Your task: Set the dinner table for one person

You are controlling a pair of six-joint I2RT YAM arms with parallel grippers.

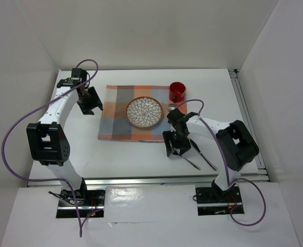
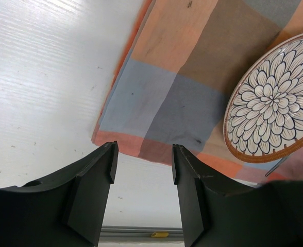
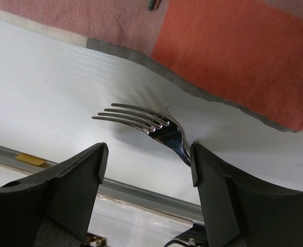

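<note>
- Right gripper (image 3: pixel 147 157) of mine gapes wide over a fork (image 3: pixel 141 121) on the plain white table (image 3: pixel 48 87).
- My left gripper (image 2: pixel 142 154), also spread, hovers by the checked placemat (image 2: pixel 192 77) edge.
- Red cup (image 1: pixel 177 91) near the patterned plate (image 1: pixel 144 112): contents unclear from here.

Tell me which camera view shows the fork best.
The right wrist view: the fork fills the centre, its tines sharp and close. The top external view shows it small, partly under the right gripper. The left wrist view shows none of it.

No legible text or labels anywhere.
</note>
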